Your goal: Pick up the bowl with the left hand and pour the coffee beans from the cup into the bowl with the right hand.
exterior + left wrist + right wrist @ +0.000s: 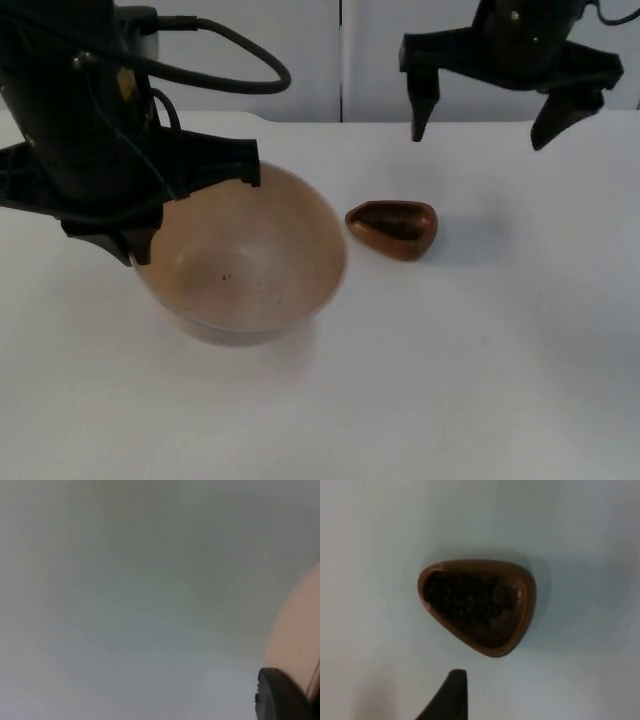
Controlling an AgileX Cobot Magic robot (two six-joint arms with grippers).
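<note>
The left gripper [140,215] is closed on the left rim of the beige bowl [245,260]. Just right of it on the white table [480,380] sits a brown cup [392,228] of coffee beans [395,226]. The right gripper [485,125] hangs above, its 2 fingers spread.

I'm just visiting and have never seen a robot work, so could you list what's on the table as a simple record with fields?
bowl: beige bowl, tilted, a few dark specks inside
left end effector: at the bowl's rim, seemingly gripping it
cup: small brown cup on the table beside the bowl, apart from it
cup contents: dark coffee beans inside
right end effector: open, above the table behind the cup, holding nothing
table: white table
</note>
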